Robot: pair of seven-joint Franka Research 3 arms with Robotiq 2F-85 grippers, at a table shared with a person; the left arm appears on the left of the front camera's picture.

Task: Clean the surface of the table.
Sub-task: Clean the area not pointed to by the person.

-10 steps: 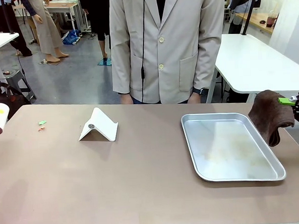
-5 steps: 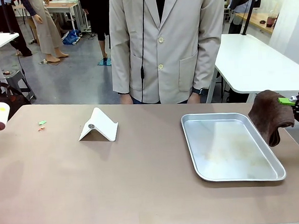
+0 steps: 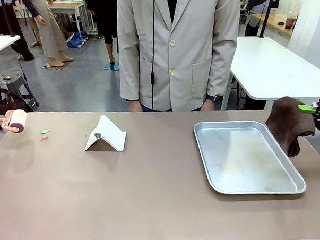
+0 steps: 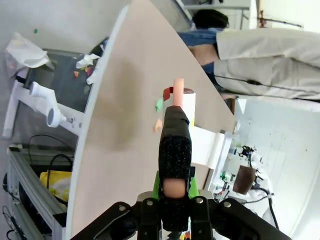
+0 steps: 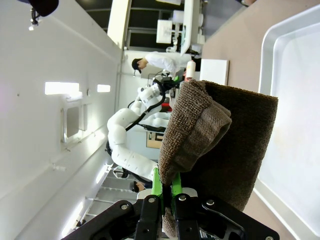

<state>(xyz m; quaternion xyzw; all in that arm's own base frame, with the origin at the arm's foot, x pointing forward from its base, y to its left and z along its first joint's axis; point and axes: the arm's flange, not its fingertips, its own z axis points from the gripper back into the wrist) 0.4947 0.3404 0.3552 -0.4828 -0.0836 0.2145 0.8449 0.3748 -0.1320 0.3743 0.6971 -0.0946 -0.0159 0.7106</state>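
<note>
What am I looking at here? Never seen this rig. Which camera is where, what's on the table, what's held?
Two robot arms share a table with a person standing opposite. The wide picture is from a fixed camera on the robot's side; the other two are from cameras on each wrist. On the table: a metal tray, a white folded stand and small scraps. The left gripper is shut on a lint roller; the right gripper is shut on a brown cloth, held beside the tray.

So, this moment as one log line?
left gripper: shut on lint roller, at left edge of table | right gripper: shut on brown cloth, beside tray | scraps: on table
</note>
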